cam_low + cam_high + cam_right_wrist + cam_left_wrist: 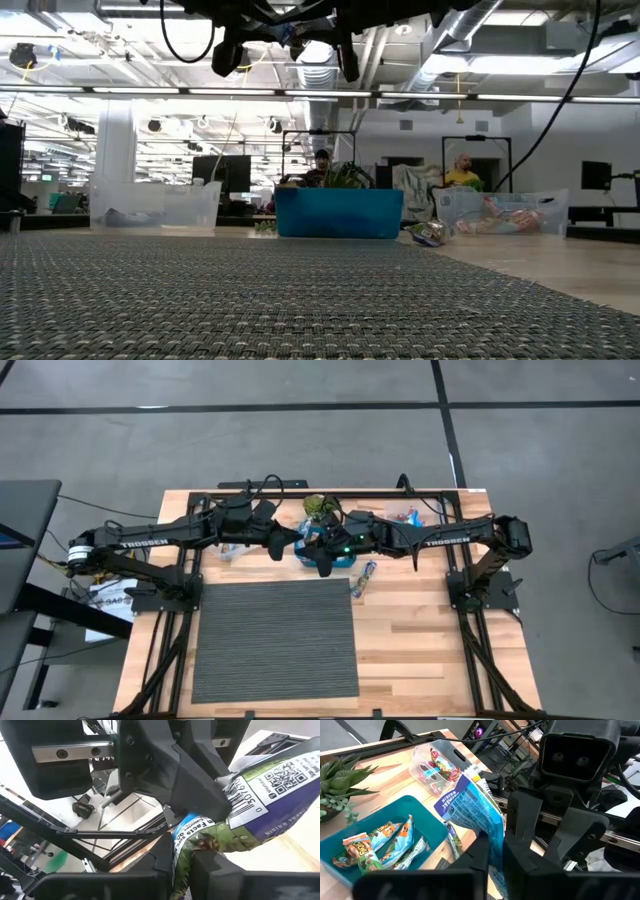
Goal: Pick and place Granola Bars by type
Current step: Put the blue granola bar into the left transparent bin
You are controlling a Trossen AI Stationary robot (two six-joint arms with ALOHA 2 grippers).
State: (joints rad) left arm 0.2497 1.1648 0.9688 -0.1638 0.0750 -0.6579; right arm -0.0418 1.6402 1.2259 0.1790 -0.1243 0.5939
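Note:
Both grippers meet above the blue bin [346, 563] at the table's far middle, well clear of the tabletop. My left gripper [495, 862] and my right gripper [182, 862] are both shut on one granola bar [470, 805] with a blue wrapper, white barcode and green end. Several more bars [375, 845] lie in the blue bin [427, 820]. One loose bar [365, 573] lies flat on the wood to the right of the bin. My left gripper pinches the blue bar's lower part [494, 847] between its two fingers. The bar stands up past the fingertips, its free end [457, 795] above, lifted clear over the bin. My right gripper pinches the same bar's green end [186, 845] between its two fingers. The barcode part [260, 790] runs away from the fingers, with a left-gripper finger [200, 785] lying against the bar's middle.
A clear container [410, 515] with bars stands at the far right, and another clear container [225, 550] is left of the bin. A small green plant [318, 507] stands behind the bin. A grey ribbed mat [275, 640] covers the near middle.

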